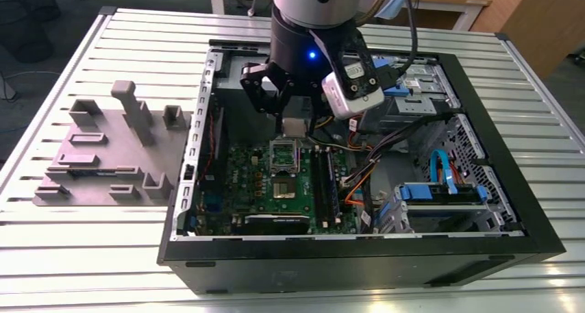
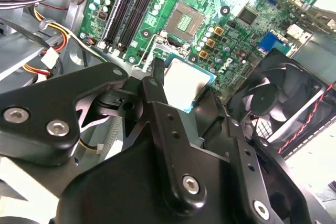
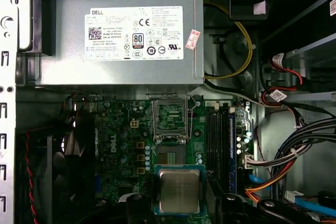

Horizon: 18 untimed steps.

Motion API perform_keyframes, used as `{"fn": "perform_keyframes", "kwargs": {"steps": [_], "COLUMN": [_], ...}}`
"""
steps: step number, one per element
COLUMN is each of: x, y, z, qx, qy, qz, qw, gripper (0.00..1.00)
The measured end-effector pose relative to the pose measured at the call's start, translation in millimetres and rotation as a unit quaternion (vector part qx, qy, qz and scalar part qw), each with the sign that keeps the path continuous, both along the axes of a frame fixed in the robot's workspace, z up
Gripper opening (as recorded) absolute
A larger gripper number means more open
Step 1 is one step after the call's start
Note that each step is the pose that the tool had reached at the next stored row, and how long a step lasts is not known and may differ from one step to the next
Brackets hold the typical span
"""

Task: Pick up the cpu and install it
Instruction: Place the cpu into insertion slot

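Grips one cpu (image 2: pixel 186 83) by opposite edges between two matte black fingers (image 2: pixel 155 90) of the gripper (image 1: pixel 294 123), narrowed to just the chip's width. Flat and square, brushed silver-grey metal top, thin pale rim, held clear above the green motherboard (image 3: pixel 121 145). Beneath and just beyond the fingertips, one open square socket (image 2: pixel 188 22), metal-framed, fine gold-green grid inside. To one side of the fingers, long black memory sticks (image 2: pixel 131 3), number hard to tell. To the other side, one round black fan (image 2: pixel 273 103) with curved blades. Past the socket, one boxy grey sheet-metal power supply (image 3: pixel 121 40).
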<state>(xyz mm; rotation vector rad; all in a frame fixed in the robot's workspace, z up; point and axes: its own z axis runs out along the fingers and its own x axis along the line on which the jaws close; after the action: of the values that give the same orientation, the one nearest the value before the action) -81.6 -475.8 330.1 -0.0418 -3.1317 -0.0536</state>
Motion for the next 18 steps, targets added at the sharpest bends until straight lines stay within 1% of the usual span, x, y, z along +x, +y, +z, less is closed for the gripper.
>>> {"fn": "perform_keyframes", "kwargs": {"steps": [5,8,11,15,18], "x": [0.0,0.0,-0.1,0.4,0.5], "y": [-0.1,-0.2,-0.4,-0.4,-2.1], "z": [-1.1,-6.3,-11.7,-19.0,-24.4], "qx": [0.0003,0.0001,0.0002,0.0001,0.0002], "qy": [-0.0001,0.0,-0.0001,0.0,0.0], "qz": [0.0,0.003,0.015,0.016,0.016], "qw": [1.0,0.99999,0.99989,0.99988,0.99988], "gripper": [0.47,0.47,0.47,0.47,0.47]}}
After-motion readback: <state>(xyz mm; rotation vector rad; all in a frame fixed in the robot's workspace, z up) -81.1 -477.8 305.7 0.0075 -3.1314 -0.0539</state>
